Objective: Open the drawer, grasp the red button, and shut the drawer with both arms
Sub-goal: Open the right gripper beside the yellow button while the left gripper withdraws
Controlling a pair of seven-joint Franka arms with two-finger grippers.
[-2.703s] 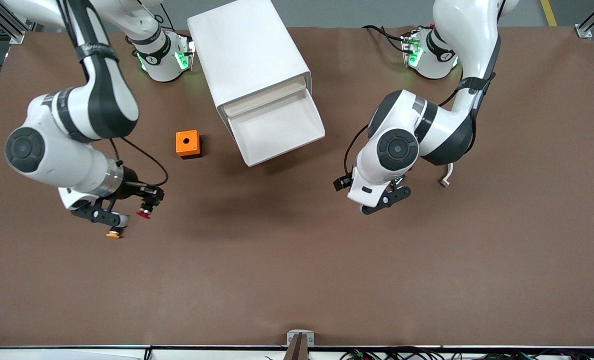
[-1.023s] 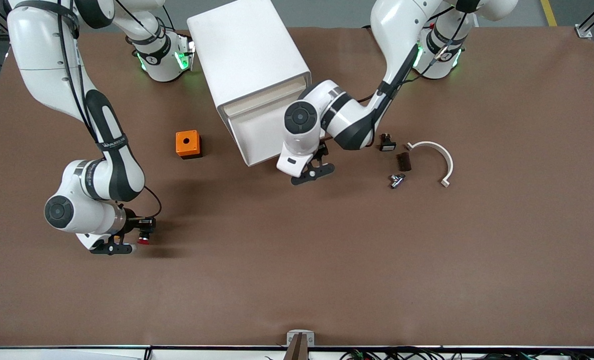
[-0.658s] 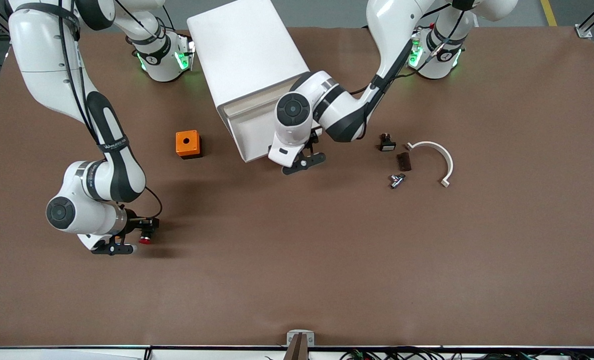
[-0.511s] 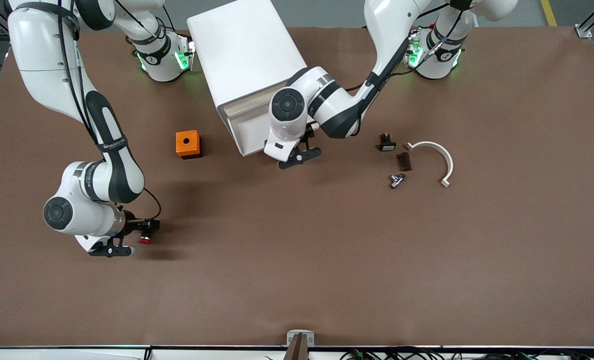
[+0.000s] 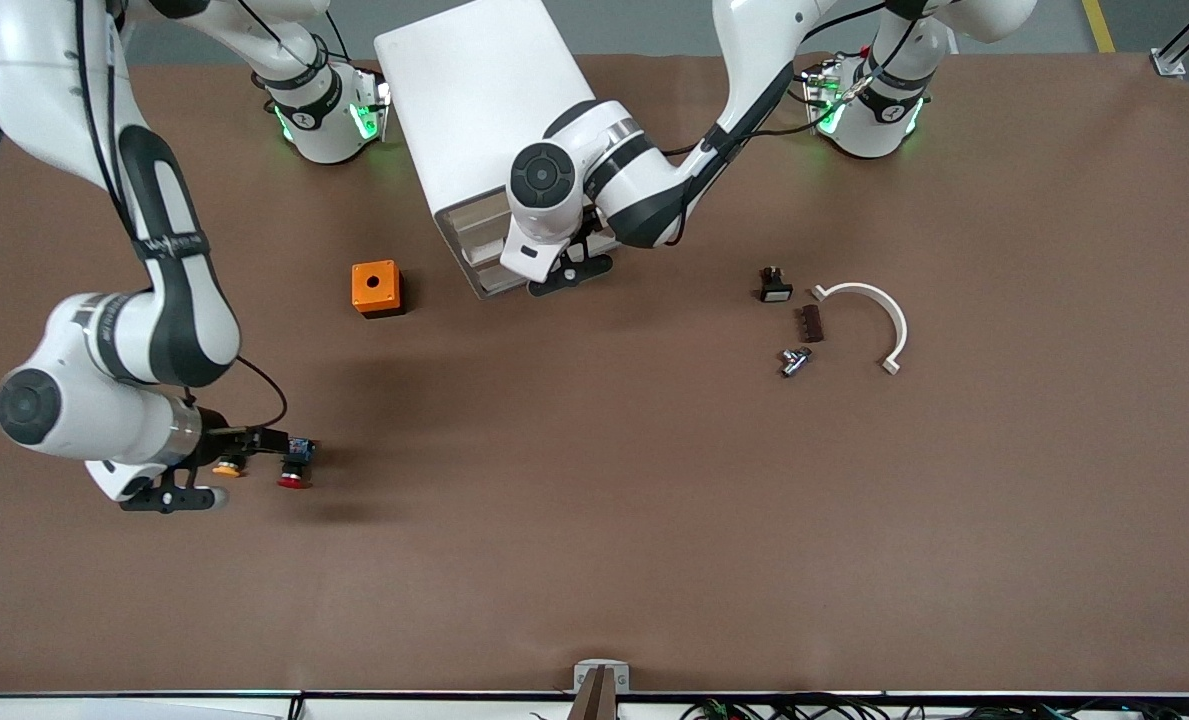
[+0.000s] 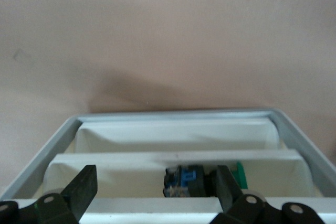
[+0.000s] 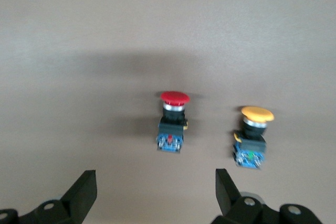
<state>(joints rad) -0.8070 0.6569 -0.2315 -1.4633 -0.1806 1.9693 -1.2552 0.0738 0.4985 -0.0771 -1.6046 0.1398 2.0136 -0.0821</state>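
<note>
My left claw [image 5: 566, 276], wide, presses the nearly shut drawer [image 5: 484, 262]; my right claw [image 5: 169, 497], wide, hangs over the bench [image 5: 654, 500] beside the released button [image 5: 295, 470].

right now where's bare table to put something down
Widest bare stretch: the table nearer the camera than everything. Also between the orange box and the small parts. Crowded around the red button, orange button and right tool, and before the cabinet under the left tool.
</note>
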